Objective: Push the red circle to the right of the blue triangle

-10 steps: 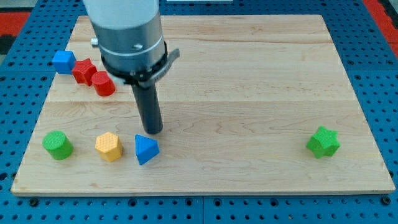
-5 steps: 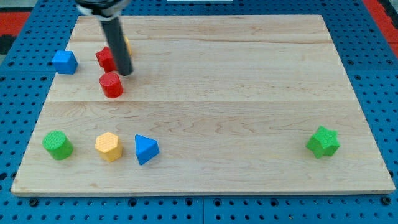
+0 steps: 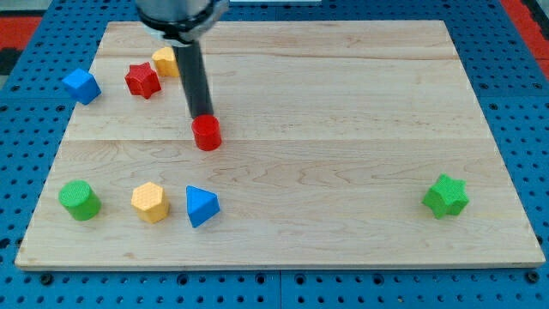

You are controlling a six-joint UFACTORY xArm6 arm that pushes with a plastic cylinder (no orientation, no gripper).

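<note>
The red circle [image 3: 207, 133] lies on the wooden board left of centre. My tip [image 3: 202, 115] touches its top edge, the rod rising toward the view's top. The blue triangle [image 3: 202, 206] sits near the bottom left, below the red circle and a little to its left, well apart from it.
A yellow hexagon [image 3: 150, 202] and a green cylinder [image 3: 80, 199] lie left of the triangle. A red star [image 3: 142, 80], a yellow block [image 3: 166, 62] and a blue cube [image 3: 81, 87] sit at the top left. A green star [image 3: 446, 196] lies at the right.
My tip moved right and down, pushing the red circle right and slightly down. The red star and blue cube shifted a little left, and the yellow block is now uncovered.
</note>
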